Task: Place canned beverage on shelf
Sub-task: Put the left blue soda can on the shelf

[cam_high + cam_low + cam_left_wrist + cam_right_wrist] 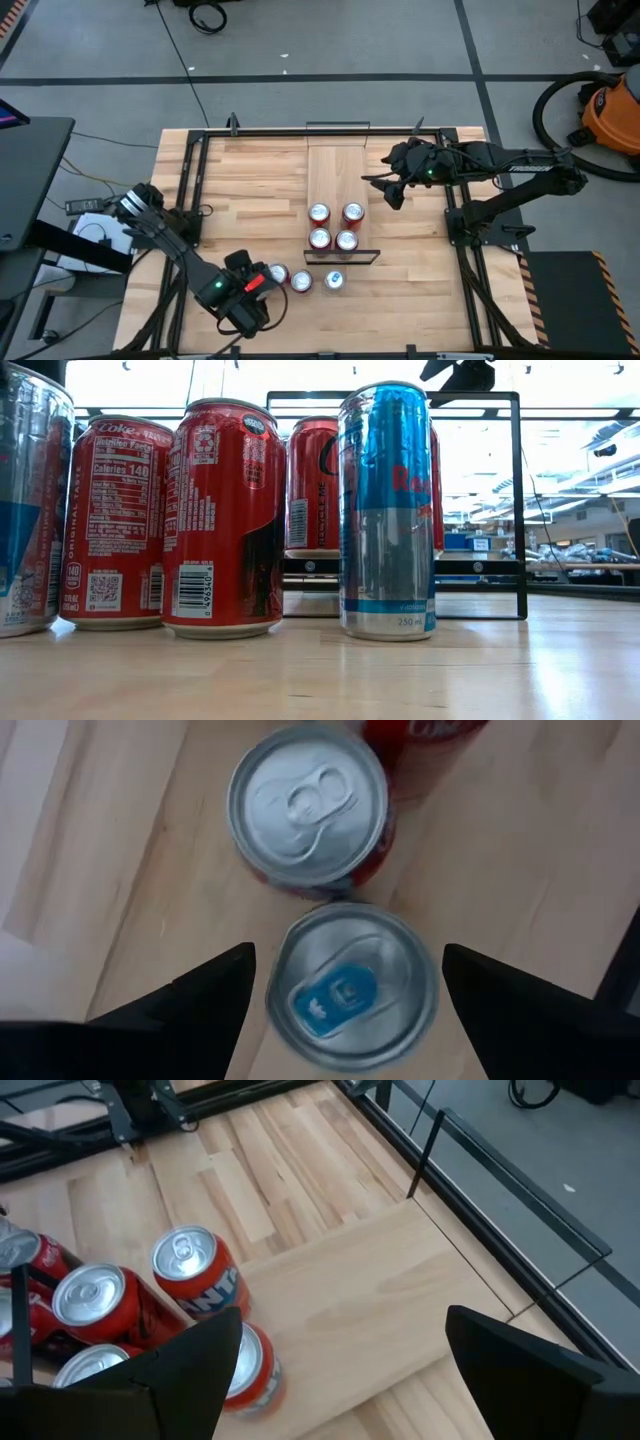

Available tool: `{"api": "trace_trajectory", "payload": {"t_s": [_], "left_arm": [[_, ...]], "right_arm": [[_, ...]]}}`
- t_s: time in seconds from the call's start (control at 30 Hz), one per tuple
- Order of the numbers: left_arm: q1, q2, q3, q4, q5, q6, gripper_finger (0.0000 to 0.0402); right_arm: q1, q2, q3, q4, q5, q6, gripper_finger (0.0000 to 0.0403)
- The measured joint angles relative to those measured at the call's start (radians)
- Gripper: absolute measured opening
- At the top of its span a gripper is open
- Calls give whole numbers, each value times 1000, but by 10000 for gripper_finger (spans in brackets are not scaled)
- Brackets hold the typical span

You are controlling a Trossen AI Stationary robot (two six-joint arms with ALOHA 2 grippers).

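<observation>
The shelf (338, 170) is a narrow light-wood board with black wire rails (342, 256) at its short ends, and several cans (335, 227) stand on its near end. My left gripper (348, 955) is open, pointing down over a silver can with a blue tab (350, 985). Its fingers (215, 990) stand on either side of the can's top without touching. In the high view the gripper (255, 285) hides this can. A red can (308, 805) stands just beyond it. My right gripper (385, 190) hangs open and empty above the shelf's right edge.
Loose cans stand upright on the table near the shelf's near rail: two red ones (301, 281) (277, 273) and a blue-and-silver one (334, 280) (388, 510). The shelf's far half (380, 1300) is bare wood. A black frame (190, 180) runs along the table's sides.
</observation>
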Motion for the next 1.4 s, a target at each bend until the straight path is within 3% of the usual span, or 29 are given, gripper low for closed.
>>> {"api": "trace_trajectory", "payload": {"t_s": [0.43,0.83,1.0,1.17,1.4], "left_arm": [[38,-8,-111,124,93,38,326],[102,-19,-113,49,170,28,244],[139,-78,-114,-9,182,32,240],[221,-164,-114,-61,183,10,248],[431,-274,-113,-66,197,-61,247]], "right_arm": [[0,0,0,-3,-19,14,361],[-1,0,0,-3,-19,11,361],[-1,0,0,-1,-19,8,361],[-1,0,0,-1,-19,1,361],[-1,0,0,0,-19,-11,361]]}}
